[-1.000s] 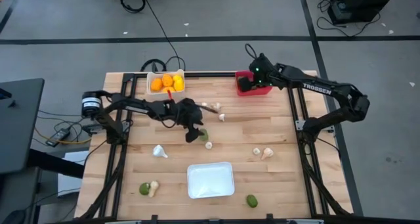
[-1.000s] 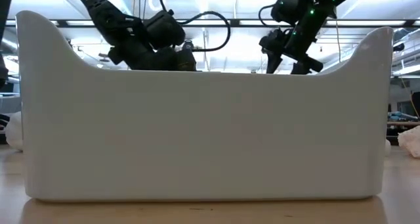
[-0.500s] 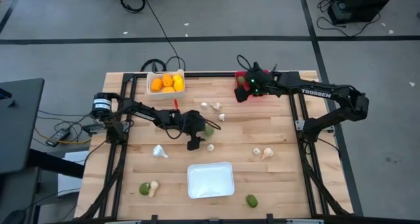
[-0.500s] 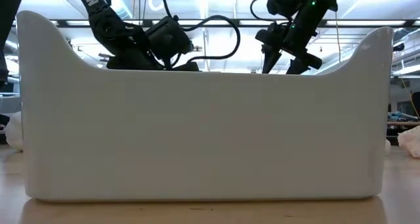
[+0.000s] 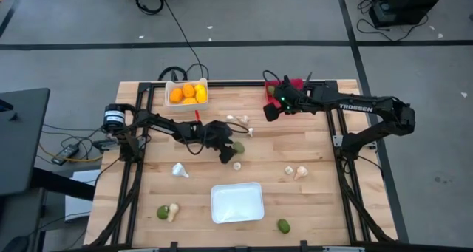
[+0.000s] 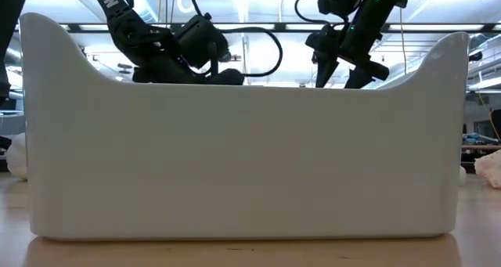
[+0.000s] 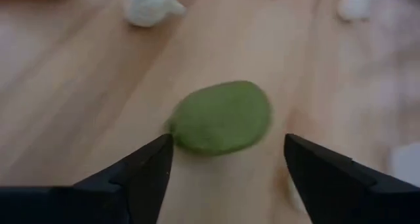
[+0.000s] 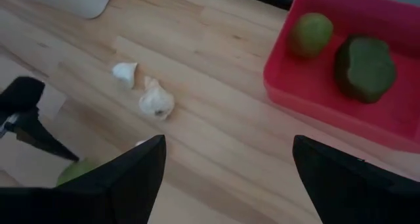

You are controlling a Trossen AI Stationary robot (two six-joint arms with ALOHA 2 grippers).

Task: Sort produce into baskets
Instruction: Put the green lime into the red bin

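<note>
From above, the pale plank worktop (image 5: 310,200) carries three bins: a small white one (image 5: 186,94) at the far edge holding orange and yellow round fruits, a red bin (image 5: 295,83) further right along that edge, partly under the right arm, and a wider shallow white tray (image 5: 236,202) near the front. Loose green fruits number three: one (image 5: 238,147) at the left tool (image 5: 228,153) mid-worktop, one (image 5: 162,212) front left touching a beige bulb, one (image 5: 283,225) front right. Whitish garlic-like bulbs lie scattered, several near the centre and two (image 5: 295,171) to the right. The right tool (image 5: 270,109) hangs beside the red bin.

At worktop level, the tray's smooth white wall (image 6: 243,157) fills nearly everything; both dark arms show above it.

The left wrist view shows a dull green, matte, rounded fruit (image 7: 220,117) lying on the wood between that tool's two spread fingers (image 7: 141,175), not touching either.

The right wrist view shows the red bin (image 8: 315,92) holding two green fruits, one smooth and round (image 8: 311,33), one darker and lumpy (image 8: 365,67); its fingers (image 8: 125,178) stand wide with nothing between them.
</note>
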